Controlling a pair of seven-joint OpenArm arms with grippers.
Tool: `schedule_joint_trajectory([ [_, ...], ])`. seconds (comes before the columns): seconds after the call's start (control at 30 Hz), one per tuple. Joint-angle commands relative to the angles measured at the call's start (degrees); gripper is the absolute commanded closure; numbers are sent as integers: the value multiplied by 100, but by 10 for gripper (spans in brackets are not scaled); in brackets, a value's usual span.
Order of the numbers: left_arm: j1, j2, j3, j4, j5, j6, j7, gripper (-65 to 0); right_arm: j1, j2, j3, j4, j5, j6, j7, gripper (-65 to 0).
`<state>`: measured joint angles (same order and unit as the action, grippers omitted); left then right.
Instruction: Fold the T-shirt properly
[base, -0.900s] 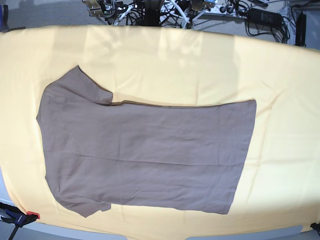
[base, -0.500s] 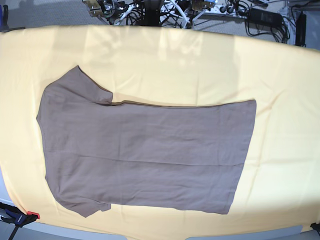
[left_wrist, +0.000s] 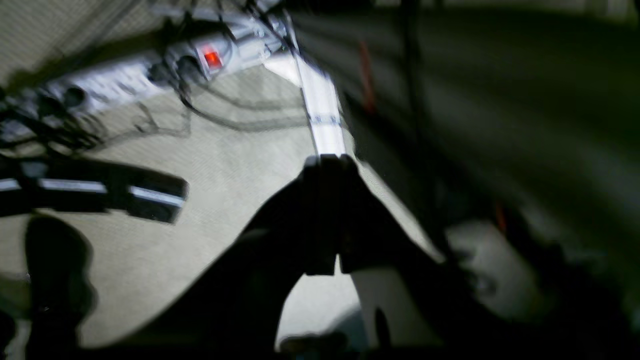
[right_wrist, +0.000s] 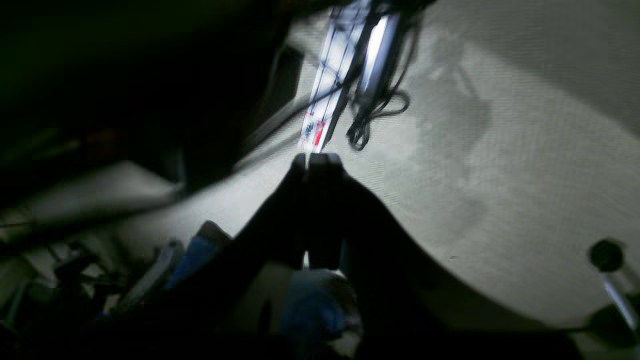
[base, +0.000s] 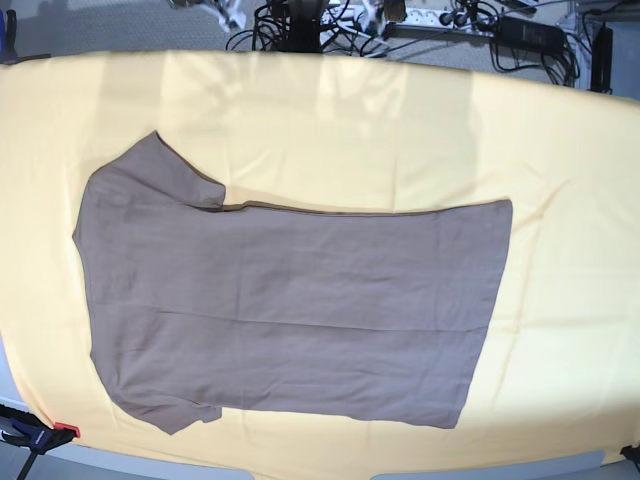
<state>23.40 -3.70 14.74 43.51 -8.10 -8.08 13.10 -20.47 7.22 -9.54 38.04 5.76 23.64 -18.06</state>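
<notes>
The taupe-brown T-shirt (base: 290, 310) lies flat on the pale-yellow cloth (base: 400, 130) in the base view, neck end to the left, hem to the right, both short sleeves at the left. Only blurred tips of both arms show at the top edge of the base view. In the left wrist view my left gripper (left_wrist: 327, 160) is shut, empty, hanging over the floor beside the table. My right gripper (right_wrist: 317, 159) is likewise shut with nothing between its fingers, above the floor in the right wrist view. Neither wrist view shows the T-shirt.
Power strips (left_wrist: 150, 70) and tangled cables (base: 300, 20) lie on the grey floor behind the table. A black power brick (base: 530, 35) sits at the back right. A clamp with an orange tip (base: 45, 435) grips the table's front left corner.
The arm parts seen at the top edge of the base view earlier have drawn back towards that edge but still show there, blurred. The T-shirt has not moved.
</notes>
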Motion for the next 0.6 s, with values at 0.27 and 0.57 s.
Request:
schedule_joint_trajectory([
  [0.27,1779,-986,24,2686,-313,-42,538,0,-2218,796,9,3104,494,424,-483,0],
  [0.57,3567,-2006,7,5818,205,352,1235,0,-4575,1593,33,6957,461,-140,-1104,0],
])
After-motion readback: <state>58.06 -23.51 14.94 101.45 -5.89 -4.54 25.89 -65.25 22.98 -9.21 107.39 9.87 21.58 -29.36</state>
